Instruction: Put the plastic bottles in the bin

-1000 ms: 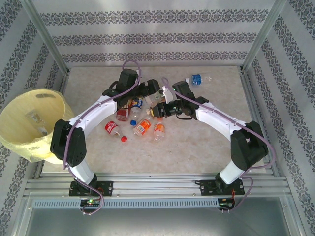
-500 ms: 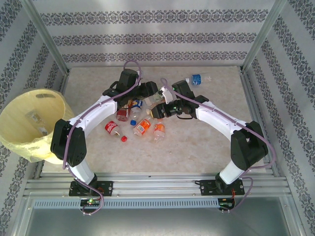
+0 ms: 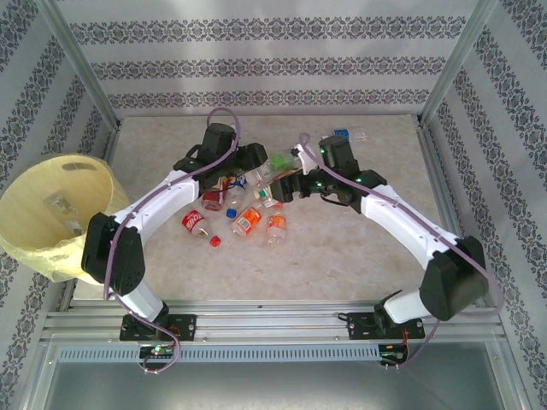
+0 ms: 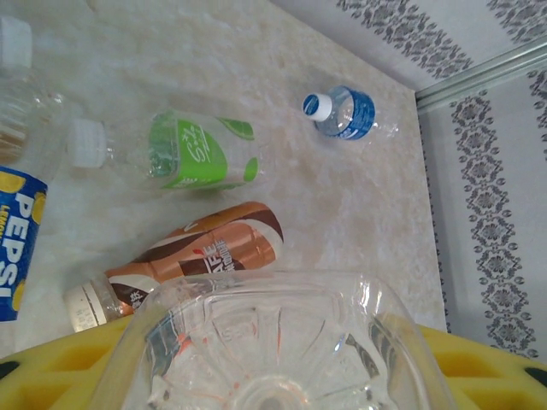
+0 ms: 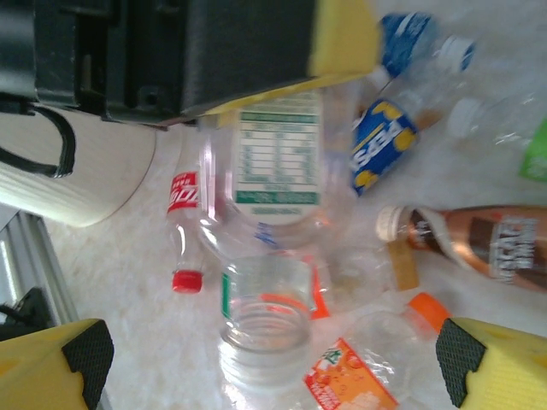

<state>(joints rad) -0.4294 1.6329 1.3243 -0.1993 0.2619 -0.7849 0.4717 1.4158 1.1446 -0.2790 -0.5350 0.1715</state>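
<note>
The left pincer (image 4: 272, 376) is clamped on the base of a clear bottle (image 4: 273, 329). The right pincer (image 5: 272, 354) stands wide apart, with that bottle's open neck in its gap, untouched.

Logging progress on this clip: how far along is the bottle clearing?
Done: the bin seems to hold a bottle or two. In hand: left gripper grips a clear bottle; right gripper open. Left: the central pile and a blue-label bottle on the table.

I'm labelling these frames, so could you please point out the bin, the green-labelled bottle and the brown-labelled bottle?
bin (image 3: 30, 218): top external view, on its bare inner wall.
green-labelled bottle (image 4: 201, 154): left wrist view, on its label.
brown-labelled bottle (image 4: 214, 252): left wrist view, on its label.
</note>
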